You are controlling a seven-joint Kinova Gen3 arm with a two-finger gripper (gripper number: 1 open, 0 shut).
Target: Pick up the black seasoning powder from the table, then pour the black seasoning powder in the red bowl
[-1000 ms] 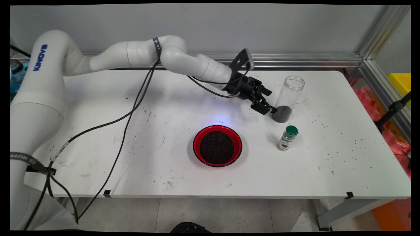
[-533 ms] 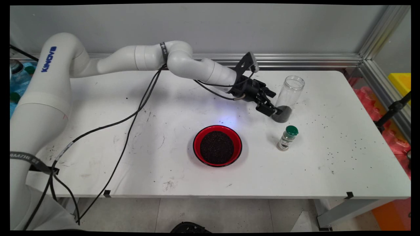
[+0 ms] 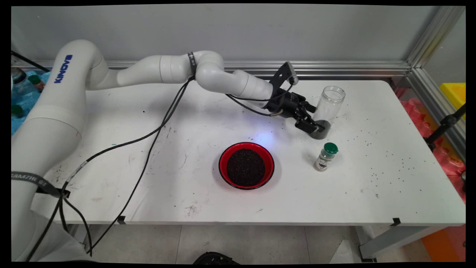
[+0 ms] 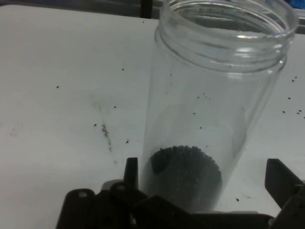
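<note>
Over the last second the arm has pushed further toward the table's far right, carrying the gripper (image 3: 313, 125) from just short of the clear plastic jar (image 3: 326, 111) to its base, so the fingers that were stopped beside it now reach around its lower part. The hand view shows the jaws standing wide: one finger (image 4: 131, 171) rises close by the jar's (image 4: 214, 100) wall on one side, the other (image 4: 281, 183) stands clear of it on the opposite side, and the jar sits between them with nothing clamped yet. The jar is upright and lidless on the white table (image 3: 186, 111), toward the far right, with a shallow layer of dark seeds (image 4: 187, 174) at the bottom and empty above. It looks light and bottom-weighted, with smooth, probably slippery walls that could flex if squeezed hard, and being open it would spill if tipped; a hold low on the body, about where the fingers now bracket it, seems the steadiest. Just nearer the camera stands a small spice shaker with a green cap (image 3: 325, 156), and further left a red bowl (image 3: 246, 165) filled with the same dark seeds. Loose seeds (image 3: 386, 167) are scattered over the table's right side.
</note>
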